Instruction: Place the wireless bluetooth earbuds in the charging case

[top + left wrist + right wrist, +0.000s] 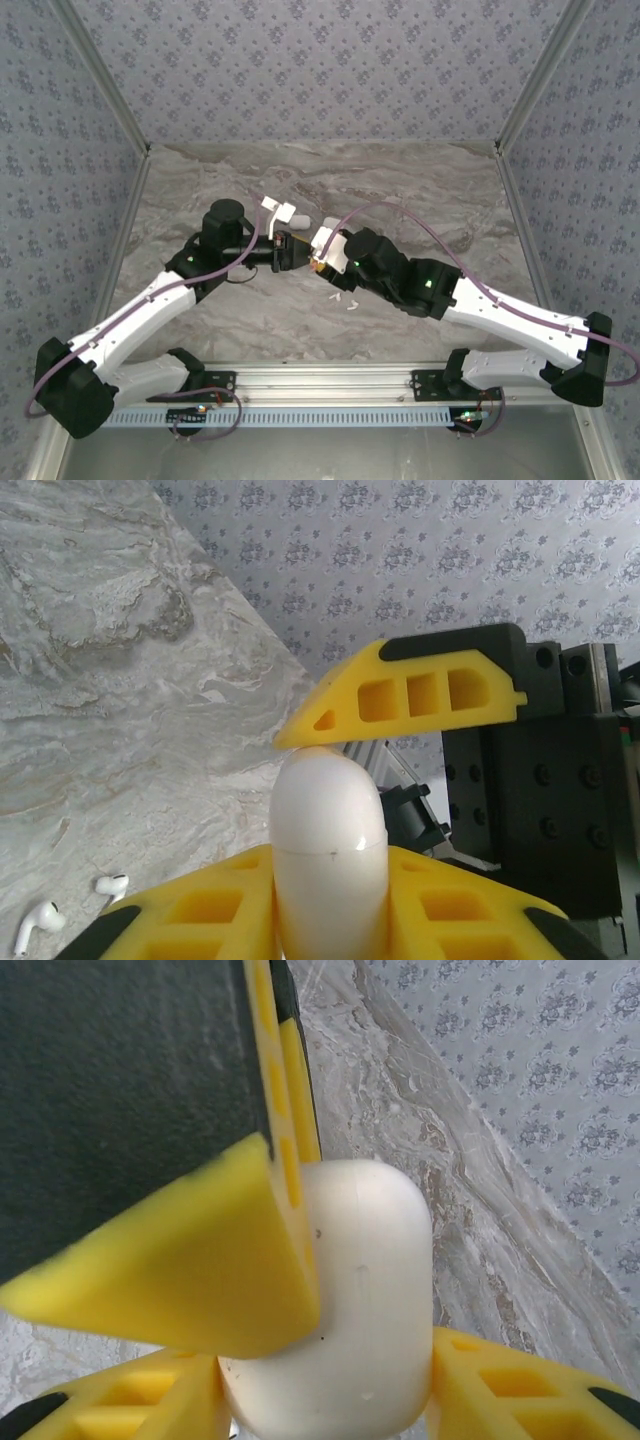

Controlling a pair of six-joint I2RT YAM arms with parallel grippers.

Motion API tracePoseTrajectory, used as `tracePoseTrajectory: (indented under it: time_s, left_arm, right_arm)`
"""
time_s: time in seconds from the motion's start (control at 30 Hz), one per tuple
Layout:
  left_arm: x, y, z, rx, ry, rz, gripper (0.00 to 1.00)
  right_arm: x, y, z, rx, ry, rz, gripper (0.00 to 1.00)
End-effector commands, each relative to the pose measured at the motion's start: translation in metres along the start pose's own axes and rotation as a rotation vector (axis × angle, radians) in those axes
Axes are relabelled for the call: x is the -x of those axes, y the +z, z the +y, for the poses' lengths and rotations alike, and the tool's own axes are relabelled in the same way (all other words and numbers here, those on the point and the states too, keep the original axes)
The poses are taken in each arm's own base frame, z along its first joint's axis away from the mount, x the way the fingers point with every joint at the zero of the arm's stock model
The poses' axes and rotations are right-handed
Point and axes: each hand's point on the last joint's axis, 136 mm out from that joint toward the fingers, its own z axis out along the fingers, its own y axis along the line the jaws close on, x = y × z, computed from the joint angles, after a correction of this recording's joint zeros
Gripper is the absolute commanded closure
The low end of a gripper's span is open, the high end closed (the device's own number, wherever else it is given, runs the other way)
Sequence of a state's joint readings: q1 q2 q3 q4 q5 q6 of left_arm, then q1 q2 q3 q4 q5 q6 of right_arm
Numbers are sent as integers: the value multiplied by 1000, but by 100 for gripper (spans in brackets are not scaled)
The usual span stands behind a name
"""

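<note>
The white charging case [328,840] hangs above the table where the two arms meet. My left gripper [328,890] is shut on it, one yellow finger against each broad face. My right gripper [325,1385] also has the case [375,1280] between its fingers, close against both sides. In the left wrist view one right finger [420,695] rests on the case's rounded top. The case's lid is closed. Two white earbuds [40,925] [112,885] lie loose on the table below. From above, the left gripper [293,250] and right gripper [318,252] meet tip to tip, with the earbuds [346,301] just in front.
The marble-patterned table [420,200] is walled by patterned panels at the back and both sides. An aluminium rail [320,385] with the arm bases runs along the near edge. Cables loop over both arms.
</note>
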State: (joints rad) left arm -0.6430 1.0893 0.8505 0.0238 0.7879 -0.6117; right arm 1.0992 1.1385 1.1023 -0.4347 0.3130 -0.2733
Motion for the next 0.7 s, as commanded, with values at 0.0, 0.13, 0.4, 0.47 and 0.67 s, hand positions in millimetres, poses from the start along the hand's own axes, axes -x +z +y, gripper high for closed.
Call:
tracePoseTrajectory:
  time_s: [0.0,0.13,0.4,0.47,0.67]
  left_arm:
    - [18,-2,-19,-34,88,-51,78]
    - [21,-4,-16,-12,127,-87,84]
    - [31,-9,-28,-12,332,-217,93]
    - [31,-8,-35,-24,399,-241,94]
    - [22,-2,-49,-53,520,-245,97]
  right_arm:
    - [9,-12,-3,45,53,-22,37]
    - [4,-25,-4,133,166,-33,17]
    - [10,-63,-18,339,474,-241,0]
    - [15,-68,-26,352,543,-288,0]
    - [17,-62,-44,309,637,-311,0]
